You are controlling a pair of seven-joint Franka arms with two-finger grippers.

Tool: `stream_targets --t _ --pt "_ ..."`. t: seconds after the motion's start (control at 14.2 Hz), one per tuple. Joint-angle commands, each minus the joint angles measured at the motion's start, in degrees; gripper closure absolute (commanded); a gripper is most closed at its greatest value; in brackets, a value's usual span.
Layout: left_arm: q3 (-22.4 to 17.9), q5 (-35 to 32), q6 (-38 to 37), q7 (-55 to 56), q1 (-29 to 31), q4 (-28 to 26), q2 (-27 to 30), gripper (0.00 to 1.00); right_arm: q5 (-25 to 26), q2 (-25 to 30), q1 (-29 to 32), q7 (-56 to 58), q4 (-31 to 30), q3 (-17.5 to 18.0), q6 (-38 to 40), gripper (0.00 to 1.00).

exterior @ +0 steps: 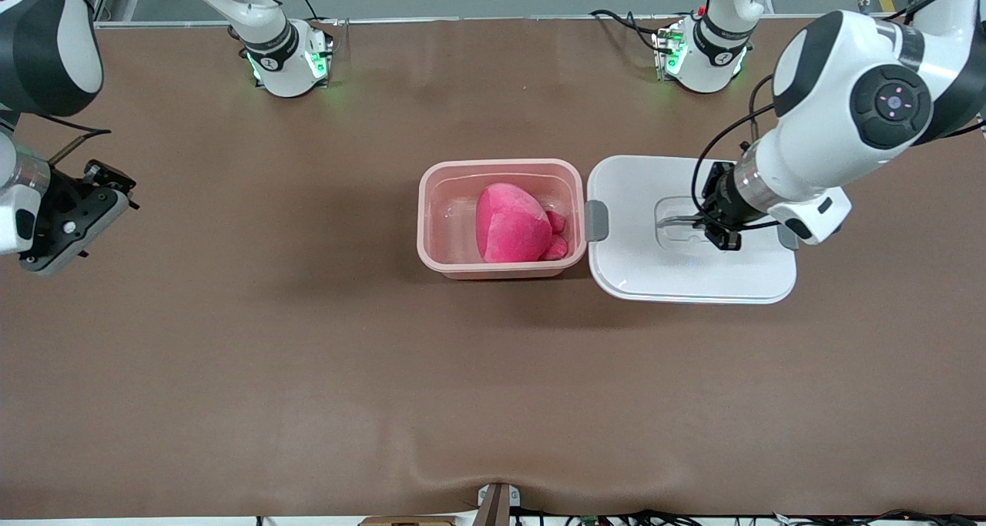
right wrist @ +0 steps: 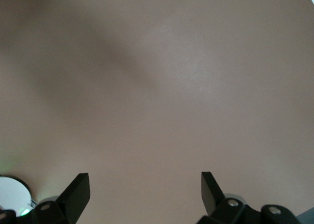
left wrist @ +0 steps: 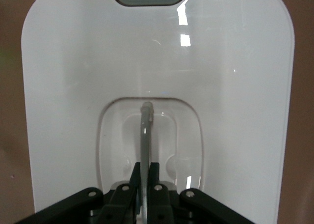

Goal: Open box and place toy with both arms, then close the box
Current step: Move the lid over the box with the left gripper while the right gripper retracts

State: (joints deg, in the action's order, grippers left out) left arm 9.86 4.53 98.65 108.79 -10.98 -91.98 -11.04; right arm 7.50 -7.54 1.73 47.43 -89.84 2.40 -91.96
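The box [exterior: 501,219] is a rounded-corner tub of translucent pink plastic, standing open near the middle of the brown table [exterior: 308,372]. Inside it lies the toy [exterior: 514,224], a hot-pink plush blob with two small lobes at its 3 o'clock side; its eyes cannot be made out. The white lid [exterior: 639,272] is held level in the air beside the box, at the box's 3 o'clock in the front view, toward the left arm's end, with a grey clip [exterior: 595,220] on the side toward the tub.

The left gripper [exterior: 720,229] is at the lid's recessed middle. Only the left wrist view shows its grip: the fingers [left wrist: 155,177] are narrow, pinched on the thin grey handle [left wrist: 145,135], which stands up out of the recess.

The right gripper [exterior: 73,222] waits over bare table at the right arm's end, at the box's 9 o'clock. The right wrist view shows its fingers [right wrist: 79,189] spread wide, with nothing between them.
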Motion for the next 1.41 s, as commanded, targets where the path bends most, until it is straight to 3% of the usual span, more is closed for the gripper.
stream_targets --t 0.0,0.35,0.56,0.84,1.2,1.34 --pt "1.5 0.1 1.1 2.9 -0.3 -0.6 0.4 1.0 -2.8 5.2 0.7 -7.9 -6.1 1.1 -0.9 0.0" --pt "1.5 -4.1 2.4 9.2 -6.4 -0.4 -1.2 1.0 -4.2 11.1 0.1 -26.2 -11.8 1.5 -1.7 0.0" --pt "1.5 -4.3 2.9 11.2 -8.6 0.1 -2.1 1.0 -5.8 13.1 -0.2 -33.1 -11.9 1.6 -0.5 0.0" --pt "1.6 -4.3 4.5 15.0 -12.1 1.5 -4.3 1.0 -9.4 12.9 1.3 -40.3 -5.7 1.1 7.1 0.0" --pt "1.6 -4.3 7.3 19.0 -15.1 1.8 -6.4 1.0 -11.5 12.5 2.8 -43.0 -3.5 1.1 7.2 0.0" --pt "1.6 -4.3 7.9 20.5 -16.2 1.8 -7.0 1.0 -11.6 12.4 3.3 -49.8 -3.1 1.0 7.2 0.0"
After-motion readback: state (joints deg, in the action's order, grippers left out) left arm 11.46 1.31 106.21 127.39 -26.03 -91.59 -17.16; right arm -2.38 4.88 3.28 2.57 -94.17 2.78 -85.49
